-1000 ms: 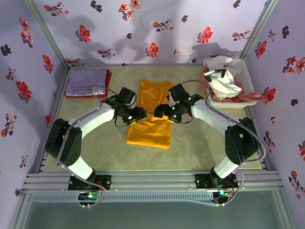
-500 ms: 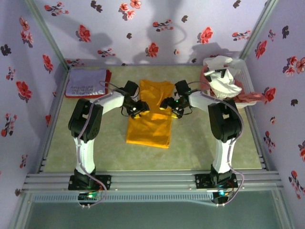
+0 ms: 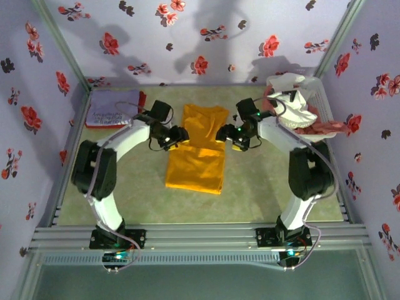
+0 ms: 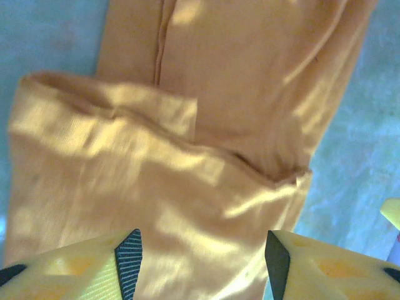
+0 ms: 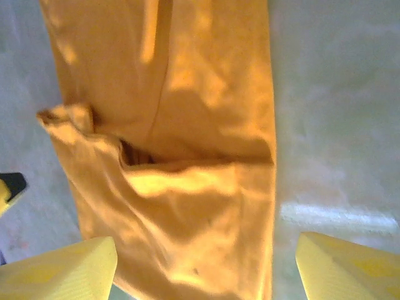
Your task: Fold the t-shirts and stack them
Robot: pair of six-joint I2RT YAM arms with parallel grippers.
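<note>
Top external view: a mustard-orange t-shirt (image 3: 197,169) lies in the middle of the table (image 3: 125,200), folded lengthwise into a long strip that runs from the near side toward the back wall. Its far part looks narrower than its near part, and a cross-wise crease sits between them. The left gripper (image 3: 177,137) is at the strip's left edge and the right gripper (image 3: 226,134) is at its right edge, both level with that crease and facing each other across the cloth.

At the back left corner a folded lavender t-shirt (image 3: 112,107) with pale lettering rests on a red t-shirt (image 3: 103,125) whose edge shows beneath it. At the back right a basket (image 3: 303,137) holds a crumpled white t-shirt (image 3: 294,103) and a pink t-shirt (image 3: 325,128) spilling over its side.

From the left wrist camera, the left gripper (image 4: 201,262) has its yellow fingers spread apart with nothing between them, and the mustard-orange t-shirt (image 4: 187,125) lies below with its raised fold running across.

From the right wrist camera, the right gripper (image 5: 206,262) is also released, fingers wide apart over the mustard-orange t-shirt (image 5: 187,125), grasping nothing; the cloth's right edge lies straight against the bare table
</note>
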